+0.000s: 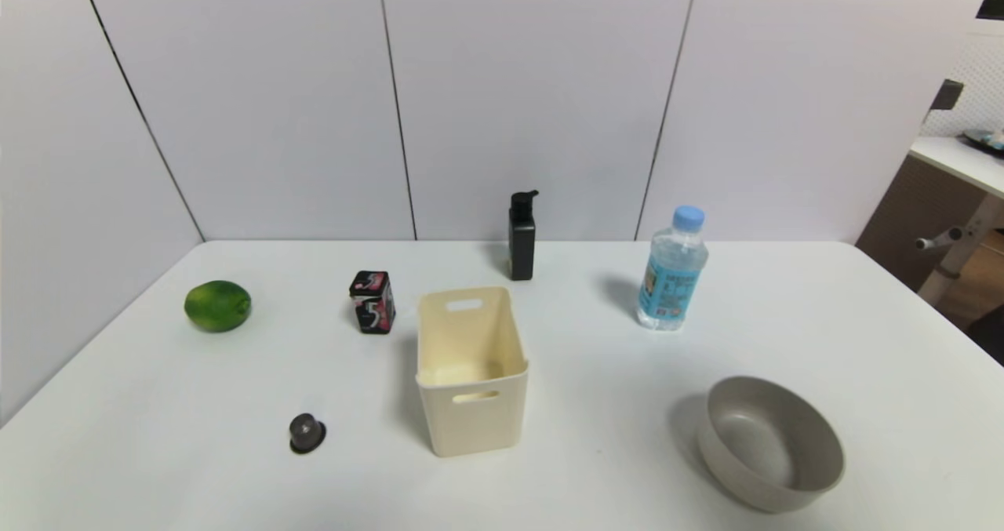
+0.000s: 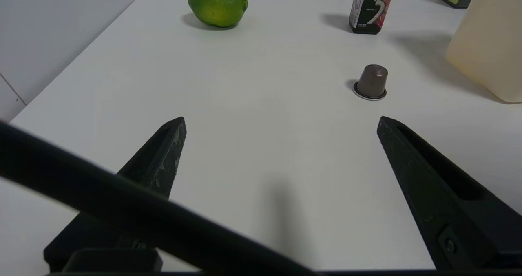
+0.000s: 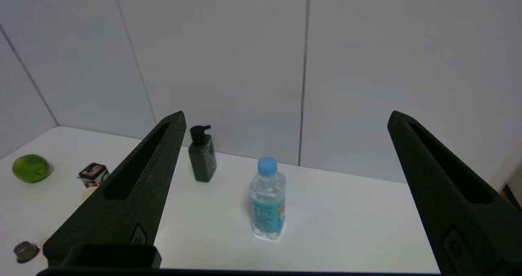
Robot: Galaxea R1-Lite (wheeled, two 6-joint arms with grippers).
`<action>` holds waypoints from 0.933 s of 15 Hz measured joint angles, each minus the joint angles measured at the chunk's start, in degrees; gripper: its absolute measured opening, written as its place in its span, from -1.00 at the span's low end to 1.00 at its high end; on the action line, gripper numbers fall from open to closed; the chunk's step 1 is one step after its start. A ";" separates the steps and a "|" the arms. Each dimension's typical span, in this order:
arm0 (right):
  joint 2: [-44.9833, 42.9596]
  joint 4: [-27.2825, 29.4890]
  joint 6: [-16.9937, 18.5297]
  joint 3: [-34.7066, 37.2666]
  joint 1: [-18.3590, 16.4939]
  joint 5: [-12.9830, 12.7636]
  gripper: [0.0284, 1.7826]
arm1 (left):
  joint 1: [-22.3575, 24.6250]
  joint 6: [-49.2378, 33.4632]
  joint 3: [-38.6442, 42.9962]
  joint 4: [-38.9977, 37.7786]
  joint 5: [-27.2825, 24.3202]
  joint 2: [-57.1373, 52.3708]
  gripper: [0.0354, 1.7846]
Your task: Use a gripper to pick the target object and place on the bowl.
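Standing upright, black bottle (image 3: 202,153) lies well beyond right claw (image 3: 285,119).

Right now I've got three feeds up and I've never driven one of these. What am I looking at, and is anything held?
A two-armed robot. One feed looks down from its head; the other two come from cameras on its wrists.

The left gripper hangs open over the table near a small brown capsule and a lime. The right gripper is open too, facing the black pump bottle and the water bottle. Neither holds anything.

Also on the table: a gum box, a cream bin and the grey bowl, which is empty. The pump bottle stands upright at the back.
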 joint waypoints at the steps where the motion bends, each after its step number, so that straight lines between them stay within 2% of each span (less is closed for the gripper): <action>1: 3.95 -0.48 -1.02 -3.41 0.87 2.26 0.92 | 0.00 0.00 0.00 0.00 0.00 0.00 0.89; 3: 11.17 -1.33 -2.50 -9.76 3.01 7.16 0.92 | 0.00 -0.01 0.00 0.00 0.00 0.00 0.89; 5: 18.03 -2.21 -3.35 -15.49 7.20 12.15 0.92 | 0.00 -0.01 0.00 0.00 0.00 0.00 0.89; 6: 21.07 -2.24 -3.71 -17.75 9.37 13.58 0.92 | 0.00 0.00 0.00 0.00 -0.02 0.00 0.89; 9: 30.27 -0.59 -3.90 -25.75 14.45 14.25 0.92 | 0.00 0.00 0.00 0.00 -0.02 0.00 0.89; 11: 36.50 1.71 -3.82 -30.84 16.30 14.17 0.92 | 0.02 -0.04 0.00 0.00 0.02 0.00 0.89; 13: 43.01 4.78 -3.68 -36.52 17.23 13.30 0.92 | 0.00 0.00 0.00 0.00 0.02 0.00 0.89; 14: 45.93 6.66 -3.43 -39.25 17.57 12.03 0.92 | 0.00 -0.01 0.00 0.00 0.00 0.00 0.89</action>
